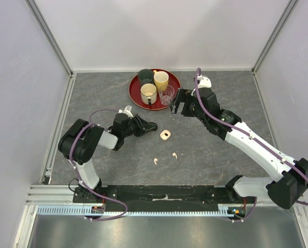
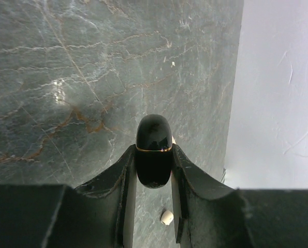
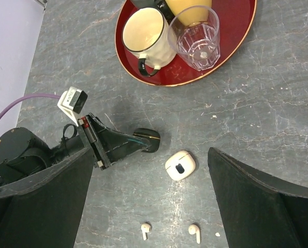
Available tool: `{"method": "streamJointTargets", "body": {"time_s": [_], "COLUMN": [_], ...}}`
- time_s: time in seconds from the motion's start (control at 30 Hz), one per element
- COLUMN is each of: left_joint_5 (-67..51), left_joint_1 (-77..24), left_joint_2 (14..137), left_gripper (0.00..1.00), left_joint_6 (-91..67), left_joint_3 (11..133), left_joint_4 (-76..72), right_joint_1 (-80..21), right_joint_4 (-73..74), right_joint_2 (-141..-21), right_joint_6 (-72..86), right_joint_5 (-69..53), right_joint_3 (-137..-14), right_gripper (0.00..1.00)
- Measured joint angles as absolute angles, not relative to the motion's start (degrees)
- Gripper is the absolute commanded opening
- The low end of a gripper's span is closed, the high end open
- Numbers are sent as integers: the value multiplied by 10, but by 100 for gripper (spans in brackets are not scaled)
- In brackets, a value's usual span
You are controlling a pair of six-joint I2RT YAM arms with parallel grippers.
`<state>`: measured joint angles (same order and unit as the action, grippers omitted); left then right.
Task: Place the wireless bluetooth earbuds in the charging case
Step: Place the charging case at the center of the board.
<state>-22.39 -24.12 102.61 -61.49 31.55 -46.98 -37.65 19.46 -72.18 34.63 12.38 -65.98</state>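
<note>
Overhead camera: the left fingers [image 1: 150,125] lay low over the middle of the tabletop [image 1: 221,170], drawn close together. What they gripped could not be separated from their dark outline. A white charging case [image 1: 165,135] sat just beside them at 4 o'clock. Two cream-white earbuds [image 1: 155,160] lay loose at 6 o'clock of that case, near it but apart from it and from each other. The right fingers [image 1: 178,106] hung spread wide and empty at 1 o'clock of the white case, by the near rim of a red tray [image 1: 135,98] carrying cups and a clear glass [image 1: 167,95].

Left wrist camera: the fingers were clamped on a glossy black charging case [image 2: 154,150]. Its gold seam ran unbroken, so the lid appeared shut. A small white object [image 2: 167,217] showed low between the fingers and could not be identified.

Right wrist camera: the white case bore a small dark mark on top; whether it was open or shut could not be told. No black earbuds appeared in any view.

Assessment: the step in hand was handling of the black case, and no earbud was seen seated. The next move would call for a case opened and steadied, then a fine pinch on a tiny earbud by the free right fingers. The white case lay between those fingers and the earbuds. The left arm, at 9 o'clock of the white case, was clear of that approach.
</note>
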Motion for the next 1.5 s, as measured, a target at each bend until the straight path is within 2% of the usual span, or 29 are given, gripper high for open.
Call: {"method": "streamJointTargets", "body": {"time_s": [0.23,0.3,0.43,0.47,0.5,0.57,0.77,1.13,1.5], "left_joint_5": [-182,-166,-164,-166,-166,-174,-169,-120,-69], "left_joint_1": [-241,-241,-241,-241,-241,-241,-242,-242,-242], "left_joint_2": [1040,1040,1038,1037,1037,1033,1014,909,721], "left_gripper": [24,39,54,72,79,87,89,91,92], "left_joint_6": [-640,-641,-640,-639,-637,-640,-628,-557,-431], "left_joint_3": [316,316,324,328,331,338,340,321,321], "left_joint_4": [-457,-443,-423,-420,-418,-426,-409,-269,-133], "right_joint_1": [-375,-375,-373,-373,-373,-373,-371,-358,-350], "right_joint_4": [199,200,202,202,203,203,204,205,198], "right_joint_2": [-721,-721,-721,-721,-721,-721,-721,-723,-751], "right_joint_6": [344,343,342,342,343,343,340,327,243], "right_joint_5": [114,113,109,108,106,103,102,103,116], "right_joint_3": [-655,-654,-654,-653,-653,-652,-649,-641,-636], "right_gripper": [98,98,98,98,98,98,98,98,98]}}
